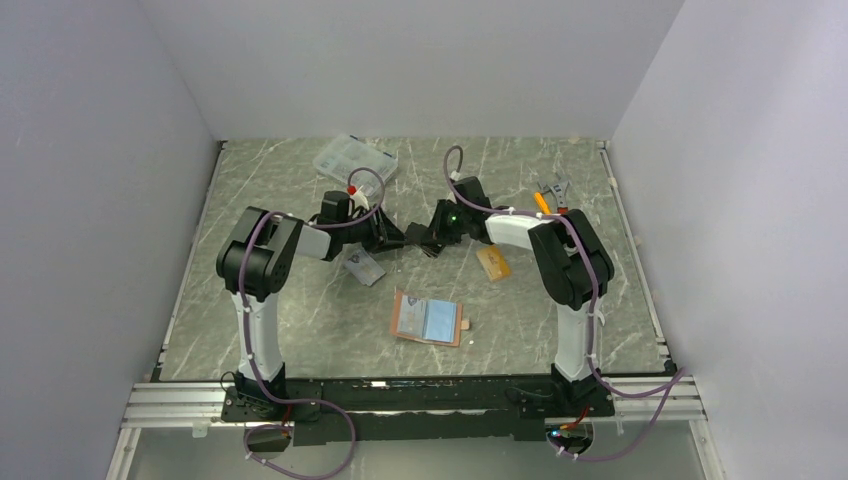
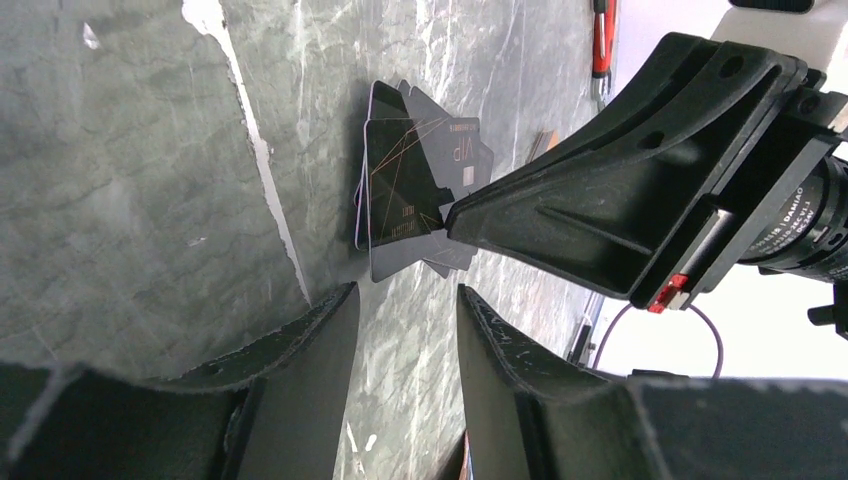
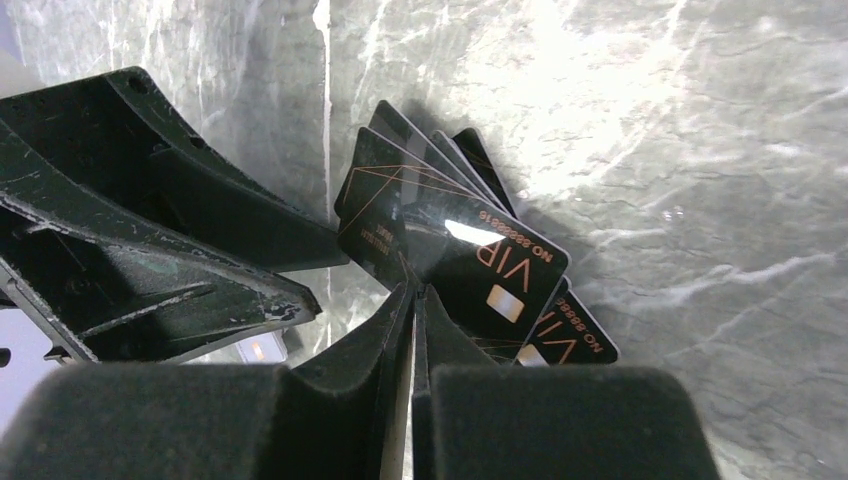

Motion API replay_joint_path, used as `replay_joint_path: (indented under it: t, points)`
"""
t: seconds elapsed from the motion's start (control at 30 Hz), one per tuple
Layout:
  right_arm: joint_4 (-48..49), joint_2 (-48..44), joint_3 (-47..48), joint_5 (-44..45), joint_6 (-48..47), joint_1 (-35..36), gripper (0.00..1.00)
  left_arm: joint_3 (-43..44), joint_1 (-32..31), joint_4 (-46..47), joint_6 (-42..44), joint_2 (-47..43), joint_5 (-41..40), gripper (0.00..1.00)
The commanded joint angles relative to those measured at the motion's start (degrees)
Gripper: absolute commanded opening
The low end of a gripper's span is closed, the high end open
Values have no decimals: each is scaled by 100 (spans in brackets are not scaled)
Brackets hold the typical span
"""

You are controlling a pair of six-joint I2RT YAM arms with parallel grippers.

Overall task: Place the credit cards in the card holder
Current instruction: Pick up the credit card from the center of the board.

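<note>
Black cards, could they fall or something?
Yes, maybe. The right tool pinches the black cards near one edge only, and they fan apart, so one might slip out. The left tool stands open right beside them and could bump them. The holder lies away from both, so a dropped card would miss it.

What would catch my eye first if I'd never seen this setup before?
In the middle, the right gripper is pinched shut on a fan of black VIP cards, while the left gripper stands open just beside them. Nearer the front edge, the pinkish-brown card holder lies on the marbled table, with an orange-gold card beyond it to the right.
</note>
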Motion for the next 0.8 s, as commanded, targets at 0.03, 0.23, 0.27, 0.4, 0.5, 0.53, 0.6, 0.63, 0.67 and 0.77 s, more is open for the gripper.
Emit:
replay_joint_path:
  t: [0.03,0.23,0.27,0.4,0.5,0.53,0.6,0.63,0.67,0.77]
  points:
    - [-115,141,173,75,-115,75,7,183,-54,145,16,90,-153,44]
    - [-224,146,146,2,-99,71,6,367,-132,14,23,191,-228,38]
    - [-210,144,135,-6,-100,66,6,410,-135,-12,20,214,-220,37]
    - [-165,135,87,-80,-70,70,6,496,-149,-21,1,328,-202,28]
    - [-162,114,43,-178,-20,53,6,511,-153,-42,5,357,-180,20]
    - [-22,98,32,-211,-17,48,6,507,-151,-65,12,358,-165,18]
    - [16,63,24,-271,-2,49,6,491,-153,-74,13,343,-118,13]
    - [35,38,14,-310,-1,46,7,487,-153,-81,9,327,-100,11]
    - [64,11,-3,-359,10,37,7,474,-153,-90,13,311,-90,10]
    - [184,-80,-54,-558,35,-4,9,440,-153,-40,-13,276,-78,6]
